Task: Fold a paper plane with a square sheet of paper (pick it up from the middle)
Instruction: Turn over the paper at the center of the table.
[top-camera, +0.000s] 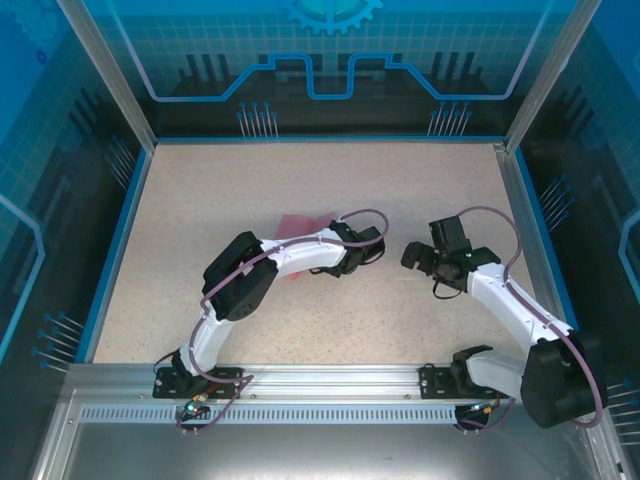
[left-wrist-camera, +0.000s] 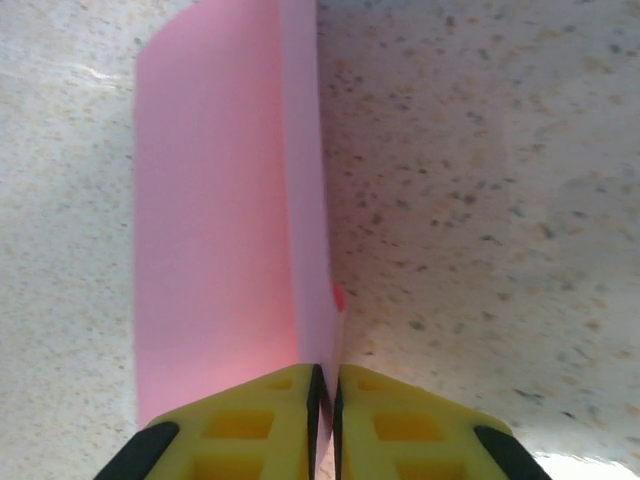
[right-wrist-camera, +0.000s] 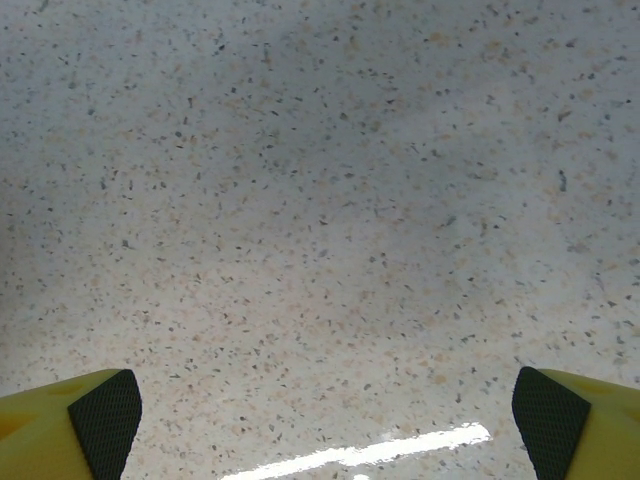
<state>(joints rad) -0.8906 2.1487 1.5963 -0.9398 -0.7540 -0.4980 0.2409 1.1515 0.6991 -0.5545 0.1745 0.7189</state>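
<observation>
The left fingers (left-wrist-camera: 250, 425) are pinched shut on the pink paper (left-wrist-camera: 215, 210), which curls over just left of the table's (right-wrist-camera: 320, 200) middle. The right fingers (right-wrist-camera: 70, 420) are spread wide, empty. Best keep the pinch firm and lower the sheet flat before creasing

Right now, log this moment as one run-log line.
left pincer: shut on pink paper | paper: curved, lifted off table at the grip | right pincer: open, over table | plane: not yet formed

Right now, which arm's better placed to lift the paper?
Left, likely: the left claw is shut on the folded pink paper; the right claw hangs open over the table.
</observation>
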